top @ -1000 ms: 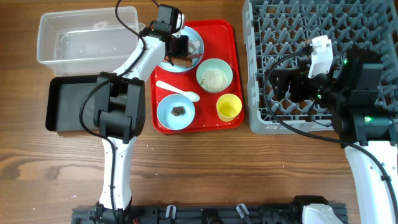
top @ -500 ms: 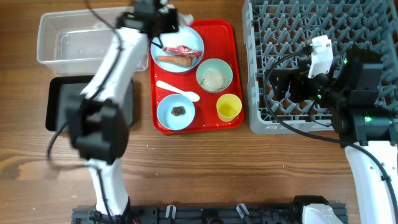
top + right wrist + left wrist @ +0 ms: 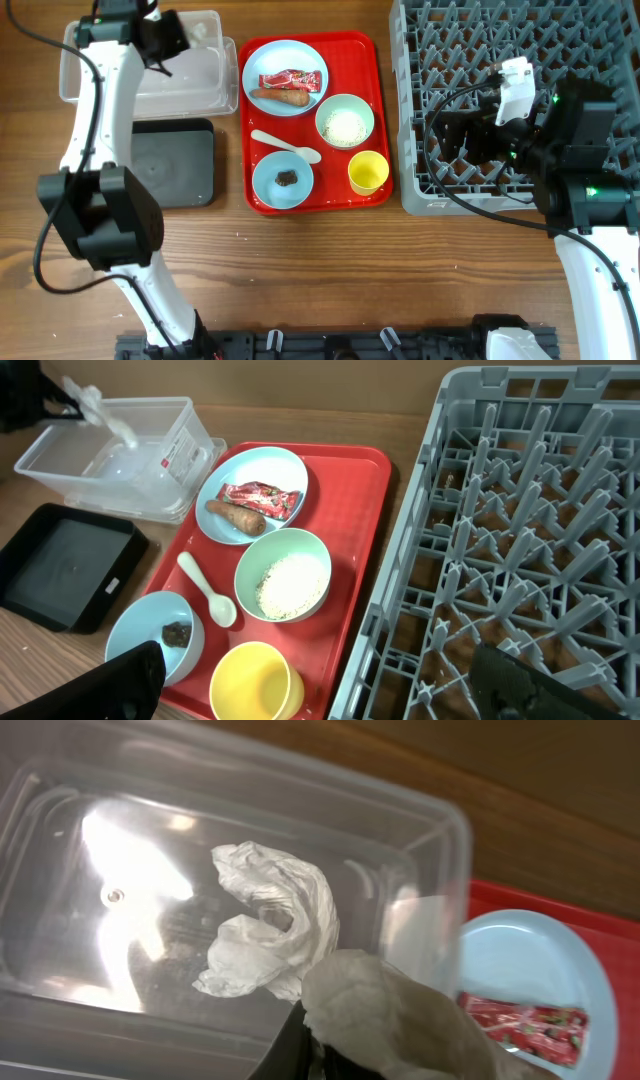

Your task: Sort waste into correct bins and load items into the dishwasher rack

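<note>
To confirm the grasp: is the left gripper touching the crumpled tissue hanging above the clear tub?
Touching. The left wrist view shows the crumpled tissue pressed directly against the left gripper, with no gap between them.

tissue (image 3: 270, 920) in tub (image 3: 190, 80); tub left of serving tray (image 3: 362, 55); rack (image 3: 470, 40) right; wrapper (image 3: 292, 80) on plate (image 3: 285, 55)

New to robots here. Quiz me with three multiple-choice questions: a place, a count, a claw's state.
1. Where does the red-and-white wrapper lie?
A. in the clear tub
B. on the blue plate
C. on the floor

2. How many blue bowls stand on the red tray?
A. two
B. one
C. four

3. What is the left claw doing?
A. hanging open, empty
B. gripping the wrapper
C. gripping white tissue

Answers:
1 B, it lies beside the carrot piece.
2 B, it holds a dark scrap.
3 C, tissue bulges from it above the clear tub.
</note>
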`<state>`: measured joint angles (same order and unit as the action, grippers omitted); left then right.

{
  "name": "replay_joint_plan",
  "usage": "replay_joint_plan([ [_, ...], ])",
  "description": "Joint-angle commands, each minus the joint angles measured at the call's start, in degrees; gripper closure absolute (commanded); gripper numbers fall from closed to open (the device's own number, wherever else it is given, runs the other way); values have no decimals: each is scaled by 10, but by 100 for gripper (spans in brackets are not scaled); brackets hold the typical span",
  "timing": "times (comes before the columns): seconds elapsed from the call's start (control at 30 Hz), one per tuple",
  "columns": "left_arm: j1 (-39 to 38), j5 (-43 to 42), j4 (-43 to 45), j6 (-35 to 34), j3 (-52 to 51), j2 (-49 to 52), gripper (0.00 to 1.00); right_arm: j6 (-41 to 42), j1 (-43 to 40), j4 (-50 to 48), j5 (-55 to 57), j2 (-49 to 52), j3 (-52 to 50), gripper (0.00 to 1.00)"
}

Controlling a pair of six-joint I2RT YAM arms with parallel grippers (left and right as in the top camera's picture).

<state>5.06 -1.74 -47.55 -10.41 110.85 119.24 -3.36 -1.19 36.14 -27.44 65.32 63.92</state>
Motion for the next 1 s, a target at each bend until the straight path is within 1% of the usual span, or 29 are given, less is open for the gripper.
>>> replay_joint_plan([
  [0.0, 12, 3, -12, -3, -3, 37, 0, -9, 3, -1, -10, 1, 13, 2],
  [0.1, 13, 3, -12, -3, -3, 40, 0, -10, 2, -1, -10, 1, 13, 2],
  [0.33, 0, -15, -12, -3, 2, 0, 0, -10, 3, -1, -10, 1, 13, 1],
  [0.4, -9, -31, -12, -3, 2, -13, 0, -10, 2, -1, -10, 1, 13, 2],
  [0.5, -33, -81, -3, -1, 2, -26, 1, -10, 3, -1, -10, 1, 13, 1],
  [0.57, -60, -100, 6, 24, 2, -27, 2, -10, 3, -1, -10, 1, 13, 1],
  [0.67, -117, -91, 27, 71, 1, -9, 3, -10, 3, 0, -10, 1, 13, 2],
  [0.7, -135, -78, 38, 75, 0, 0, 3, -9, 3, 0, -10, 1, 13, 1],
  [0.83, -188, -2, 87, 74, 0, 50, 3, -10, 3, 8, -10, 1, 13, 1],
  [0.97, -203, 12, 133, 70, 0, 97, 2, -10, 2, 8, -10, 1, 13, 1],
])
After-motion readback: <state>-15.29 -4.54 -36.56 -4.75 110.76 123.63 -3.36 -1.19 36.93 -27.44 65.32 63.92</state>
